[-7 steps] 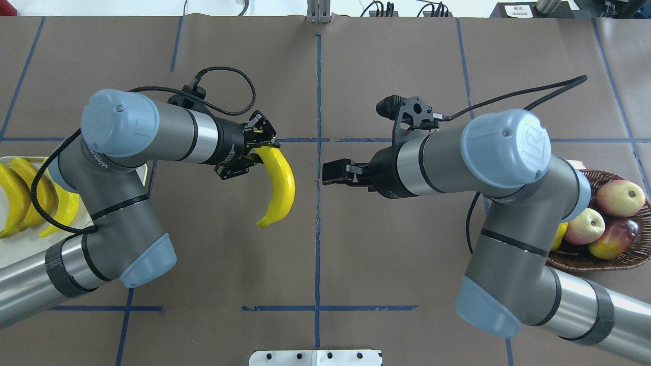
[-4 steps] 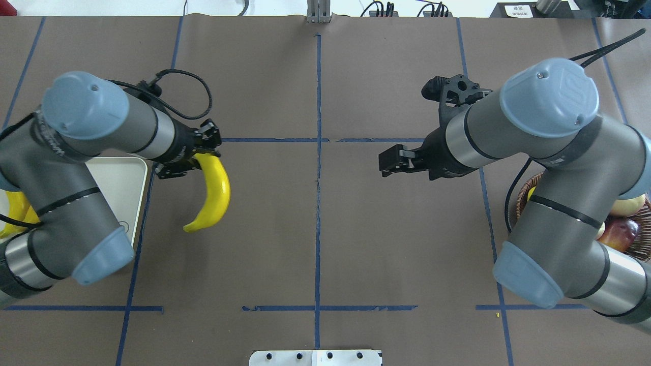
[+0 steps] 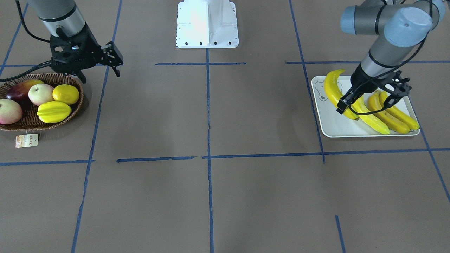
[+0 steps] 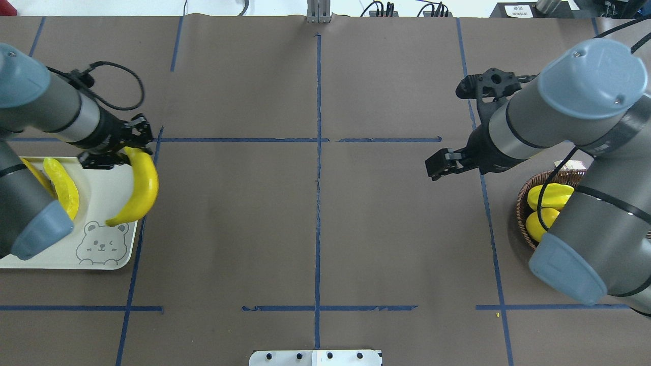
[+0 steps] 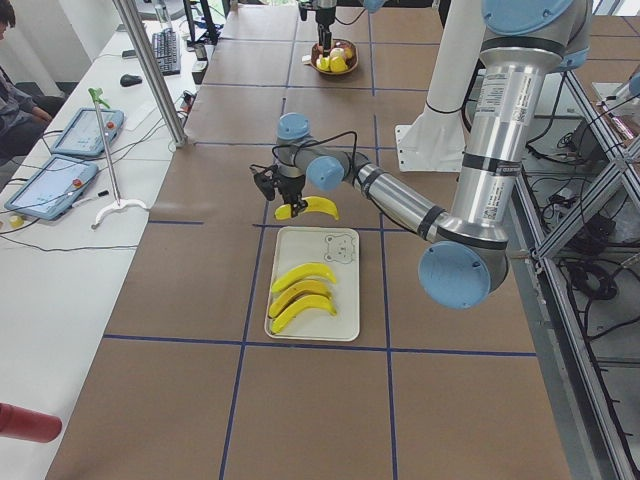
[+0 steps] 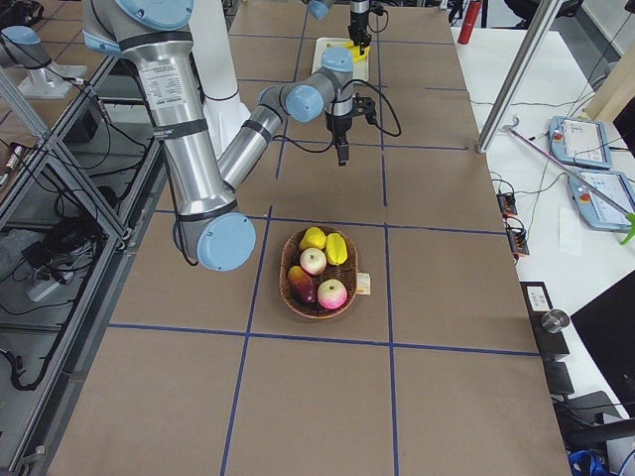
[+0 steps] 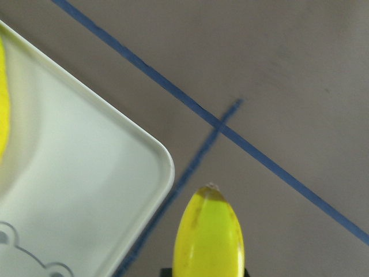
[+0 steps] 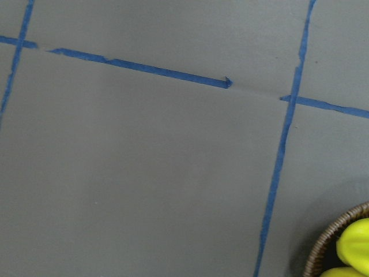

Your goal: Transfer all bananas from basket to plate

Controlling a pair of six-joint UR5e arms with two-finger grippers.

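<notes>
The left hand (image 4: 122, 149) was clamped on one end of 1 banana (image 4: 142, 188), which hung curved below it, clear of the surface. In the overhead view this banana lay over the plate's (image 4: 104, 195) edge on the side toward the middle of the counter (image 4: 315, 229), its free tip just above the printed bear face (image 4: 101, 246). The left wrist view showed the banana's tip over bare counter, just outside a rounded corner of the plate.

3 more bananas lay side by side on the plate: the first (image 3: 372, 121), the second (image 3: 386, 117) and the third (image 3: 402, 116). They were roughly parallel and close together, on the half of the plate away from the bear face.

The right hand (image 4: 432, 170) hung above the counter over a blue tape line (image 4: 488, 203), beside the basket (image 3: 21, 124) but apart from it. Its fingers stood wide apart.

The basket sat at the counter's other end, well apart from the plate. It held a starfruit (image 3: 52, 111), a round yellow fruit (image 3: 66, 94) and 3 red-and-pale round fruits. A small paper tag (image 3: 26, 140) lay on the counter just beside its rim.
</notes>
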